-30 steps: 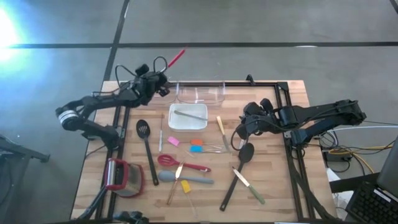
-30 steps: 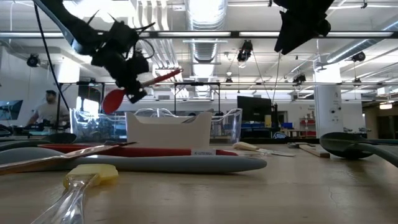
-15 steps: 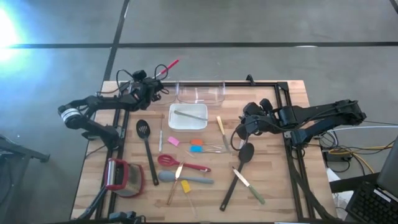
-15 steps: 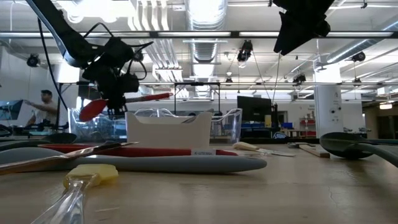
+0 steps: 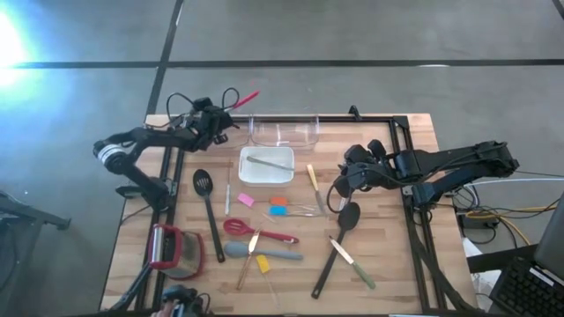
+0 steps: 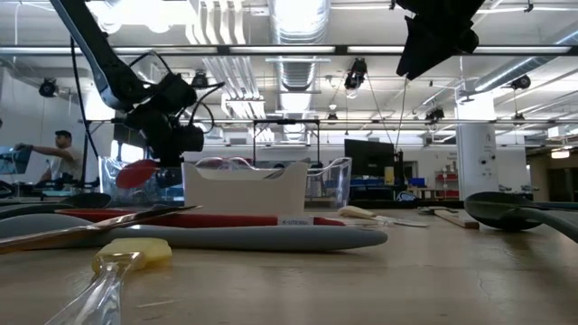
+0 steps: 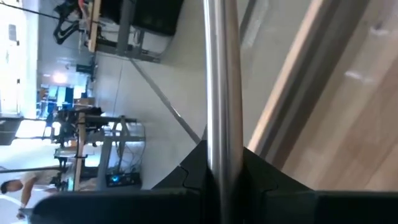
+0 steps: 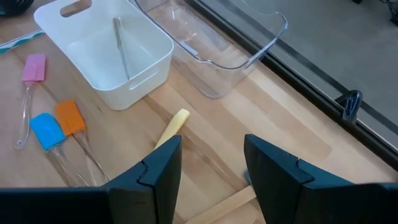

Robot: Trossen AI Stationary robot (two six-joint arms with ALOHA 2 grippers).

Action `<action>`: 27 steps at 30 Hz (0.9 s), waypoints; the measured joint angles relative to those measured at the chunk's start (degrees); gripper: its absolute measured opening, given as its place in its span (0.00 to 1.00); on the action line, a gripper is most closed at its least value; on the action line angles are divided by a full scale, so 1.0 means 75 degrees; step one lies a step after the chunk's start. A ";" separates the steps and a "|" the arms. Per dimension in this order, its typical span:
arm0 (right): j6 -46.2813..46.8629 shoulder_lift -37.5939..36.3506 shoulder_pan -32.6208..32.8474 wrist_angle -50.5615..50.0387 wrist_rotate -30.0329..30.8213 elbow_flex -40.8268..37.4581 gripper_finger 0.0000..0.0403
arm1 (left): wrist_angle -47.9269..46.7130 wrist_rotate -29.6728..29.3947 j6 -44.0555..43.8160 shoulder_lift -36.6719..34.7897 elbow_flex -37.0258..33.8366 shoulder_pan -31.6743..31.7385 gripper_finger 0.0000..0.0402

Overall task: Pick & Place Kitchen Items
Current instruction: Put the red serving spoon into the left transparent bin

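My left gripper (image 5: 218, 126) is at the table's far left, beside the left end of the clear tub (image 5: 284, 130). It is shut on a red utensil with a metal shaft (image 7: 221, 93). The utensil's red head (image 6: 137, 171) shows in the low view, and its red handle end (image 5: 249, 94) points past the far edge. My right gripper (image 5: 339, 185) hangs open and empty above the table, near the black spoon (image 5: 345, 220) and a wooden-handled knife (image 5: 313, 183). The black slotted turner (image 5: 204, 189), red slotted spoon and grey-blue spatula (image 5: 264, 254) lie flat on the table. My left gripper pinches the utensil's metal shaft (image 7: 221, 146) between its two fingers, which lie across the shaft. The utensil is lifted clear of the table. Its red head (image 6: 135, 173) sits lower than the gripper and its handle end is out on the far side.
A white square dish (image 5: 280, 176) with a metal spoon (image 5: 260, 161) in it stands in front of the tub. Small pink (image 5: 245, 200), blue and orange (image 5: 278, 209) and yellow (image 5: 263, 264) pieces lie mid-table. A red-and-grey gadget (image 5: 172, 251) lies near left. A person (image 6: 59, 153) stands in the room behind.
My left gripper has come down toward the table beside the tub's left end, still shut on the red utensil. The utensil has tipped from slanting upward to lower and flatter, and its red head has sunk. My right arm has kept still.
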 joint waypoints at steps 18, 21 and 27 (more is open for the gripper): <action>-0.0087 0.0000 0.0000 -0.0020 0.0017 0.0000 0.41 | -0.0329 0.0053 0.0028 0.0180 0.0107 -0.0035 0.27; -0.0089 0.0000 0.0000 -0.0020 0.0017 0.0000 0.41 | -0.0323 0.0050 0.0025 0.0180 0.0102 -0.0035 0.37; -0.0090 0.0000 0.0000 -0.0023 0.0012 0.0000 0.41 | -0.0317 0.0050 -0.0162 0.0160 0.0102 -0.0035 0.45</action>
